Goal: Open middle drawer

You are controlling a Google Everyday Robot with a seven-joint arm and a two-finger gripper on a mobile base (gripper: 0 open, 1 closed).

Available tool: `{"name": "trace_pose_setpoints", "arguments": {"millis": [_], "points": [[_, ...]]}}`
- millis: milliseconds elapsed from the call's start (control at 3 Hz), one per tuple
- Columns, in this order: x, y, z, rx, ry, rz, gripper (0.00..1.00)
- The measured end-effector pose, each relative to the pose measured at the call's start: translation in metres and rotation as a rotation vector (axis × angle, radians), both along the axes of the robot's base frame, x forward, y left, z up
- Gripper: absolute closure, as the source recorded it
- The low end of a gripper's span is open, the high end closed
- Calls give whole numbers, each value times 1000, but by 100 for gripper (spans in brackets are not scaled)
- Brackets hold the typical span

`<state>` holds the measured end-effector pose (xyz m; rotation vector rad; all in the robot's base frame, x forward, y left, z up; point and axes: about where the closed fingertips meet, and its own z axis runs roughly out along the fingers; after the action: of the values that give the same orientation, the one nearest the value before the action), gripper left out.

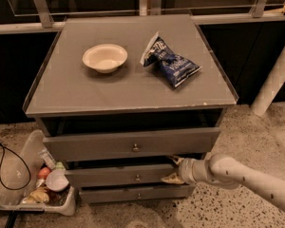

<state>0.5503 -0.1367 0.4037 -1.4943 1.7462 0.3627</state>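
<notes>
The grey cabinet has three drawer fronts. The middle drawer, with a small round metal knob, sits between the tall top drawer and the narrow bottom drawer. My gripper reaches in from the lower right, at the right end of the middle drawer's front. Its fingers are apart, one at the front's upper edge and one at its lower edge. The top drawer stands slightly out from the cabinet.
On the cabinet top are a white bowl and a blue chip bag. A clear bin of trash and a black cable lie on the floor at the left. A white post stands at the right.
</notes>
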Motion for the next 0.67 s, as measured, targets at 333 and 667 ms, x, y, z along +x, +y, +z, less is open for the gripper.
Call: {"name": "trace_pose_setpoints", "arguments": {"millis": [333, 667], "points": [[0, 0, 0, 0, 0, 0, 66], [0, -1, 4, 2, 1, -1, 89]]}}
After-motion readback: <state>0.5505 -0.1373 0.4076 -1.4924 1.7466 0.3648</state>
